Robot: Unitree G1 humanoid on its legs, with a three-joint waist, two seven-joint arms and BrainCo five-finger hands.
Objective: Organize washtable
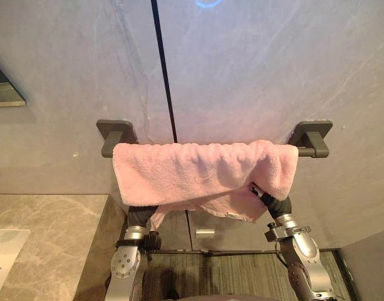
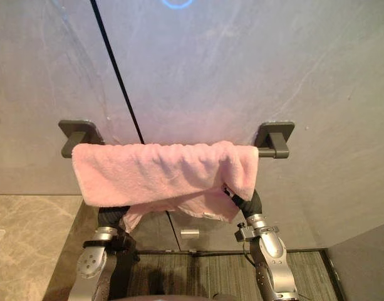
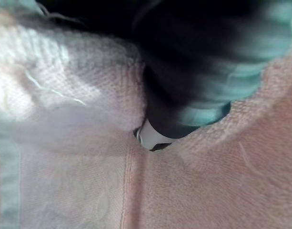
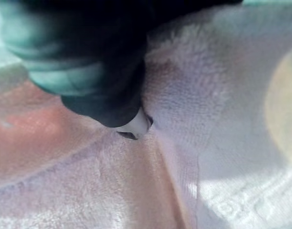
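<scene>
Pink towel hangs over a dark grey towel bar fixed to a grey stone-look wall. It covers nearly the whole bar. Only the two end brackets and a short stub of rod on the robot's right are bare.

Towel: pale pink terry with a fuzzy nap. The left part lies flat with an even front face and a fairly straight lower edge. The right part is bunched: a corner folds over the front and droops in a rounded lobe just short of the right bracket. A second layer sags below the front edge from the middle toward the right, uneven and creased. In the left wrist view a stitched hem line runs through the pile and loose threads lie on the surface.

Left hand: reaches up under the towel's lower left edge. Its dark ribbed cover is pressed against the cloth, and the grey fingertips show past it at the pile. It is closed.

Right hand: goes in under the bunched right corner, cover against the cloth, the grey fingertips showing past it. It is closed too.

Surroundings: a thin dark seam runs down the wall behind the towel. A beige marbled counter sits at lower left, and a dark striped floor lies below the bar.
</scene>
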